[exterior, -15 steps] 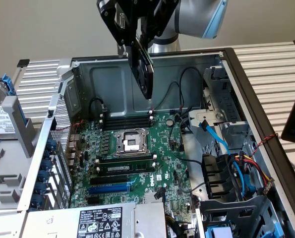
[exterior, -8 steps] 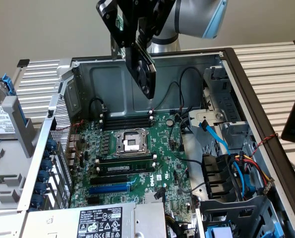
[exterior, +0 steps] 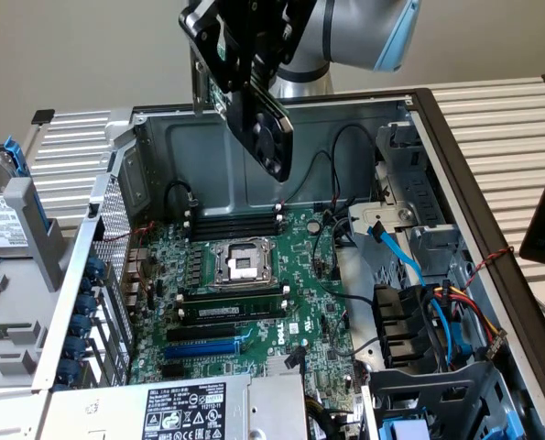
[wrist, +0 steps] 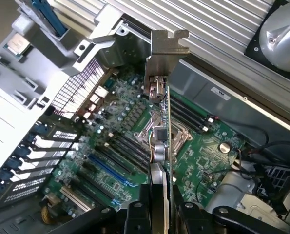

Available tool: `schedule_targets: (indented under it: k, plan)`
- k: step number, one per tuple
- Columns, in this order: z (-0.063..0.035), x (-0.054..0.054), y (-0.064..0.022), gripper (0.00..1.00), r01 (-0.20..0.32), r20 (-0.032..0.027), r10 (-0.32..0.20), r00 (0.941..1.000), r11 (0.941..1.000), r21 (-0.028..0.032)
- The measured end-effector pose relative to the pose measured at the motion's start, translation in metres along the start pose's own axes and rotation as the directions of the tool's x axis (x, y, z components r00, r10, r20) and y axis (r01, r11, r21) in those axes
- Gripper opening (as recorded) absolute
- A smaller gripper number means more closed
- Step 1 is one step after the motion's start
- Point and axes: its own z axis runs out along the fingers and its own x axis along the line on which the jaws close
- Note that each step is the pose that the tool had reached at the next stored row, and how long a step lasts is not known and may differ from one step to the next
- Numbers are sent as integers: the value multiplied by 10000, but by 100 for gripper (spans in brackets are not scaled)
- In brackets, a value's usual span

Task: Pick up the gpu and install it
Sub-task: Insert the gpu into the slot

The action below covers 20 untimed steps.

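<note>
Reaching down from above the open case, the arm holds the gpu tilted in the air, high over the motherboard; the fingers are closed on both its flat faces.

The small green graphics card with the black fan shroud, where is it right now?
In the exterior view the graphics card hangs tilted in the black gripper at top centre, above the large green motherboard in the open grey case.
</note>
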Motion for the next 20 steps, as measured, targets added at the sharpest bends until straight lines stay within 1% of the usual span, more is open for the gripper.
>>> schedule_targets:
  k: [3, 5, 8, 10, 12, 15, 17, 20]
  plan:
    - [1, 0, 0, 28, 550, -51, -550, 9985, 9985, 38]
    - [1, 0, 0, 28, 917, -89, -916, 9958, 9958, 60]
    - [1, 0, 0, 28, 1446, -146, -1445, 9894, 9894, 90]
    - [2, 0, 0, 28, 1811, -178, -1808, 9834, 9834, 115]
    - [1, 0, 0, 28, 2164, -205, -2161, 9762, 9762, 144]
    - [2, 0, 0, 28, 2694, -245, -2690, 9628, 9628, 187]
    - [1, 0, 0, 28, 3046, -269, -3040, 9523, 9522, 222]
    - [2, 0, 0, 28, 3574, -302, -3565, 9338, 9336, 275]
